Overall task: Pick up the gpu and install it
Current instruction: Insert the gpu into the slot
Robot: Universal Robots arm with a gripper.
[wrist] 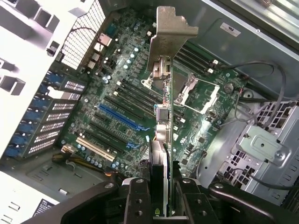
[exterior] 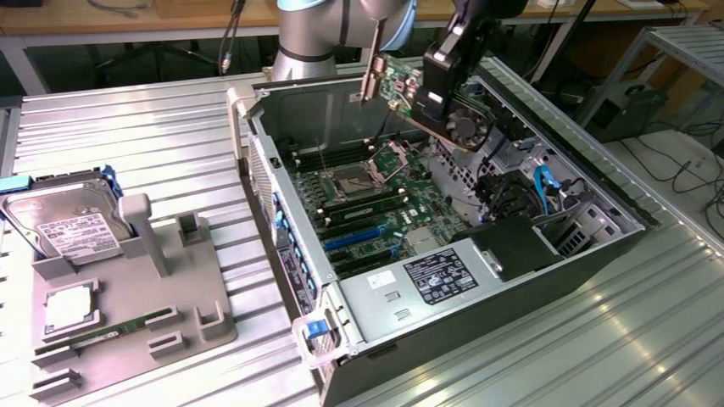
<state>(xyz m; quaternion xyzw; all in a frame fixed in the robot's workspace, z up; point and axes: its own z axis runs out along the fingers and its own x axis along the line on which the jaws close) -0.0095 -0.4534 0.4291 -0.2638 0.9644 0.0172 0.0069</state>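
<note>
The ribbed metal worktop (exterior: 136, 127) is carrying an open computer case (exterior: 498, 331), which is lying on its side across the centre and right of the exterior frame. Its motherboard (exterior: 362, 186) is facing up inside. In the upper centre I am holding the gpu (exterior: 396, 78) on edge above that board. My gripper (exterior: 433, 100) is pinching the card near its middle, with the silver bracket (wrist: 170, 32) at the far end.

The gpu (exterior: 398, 80) hangs over the case (exterior: 543, 297) (motherboard (exterior: 374, 203) inside), hard drive (exterior: 68, 225) well apart.
</note>
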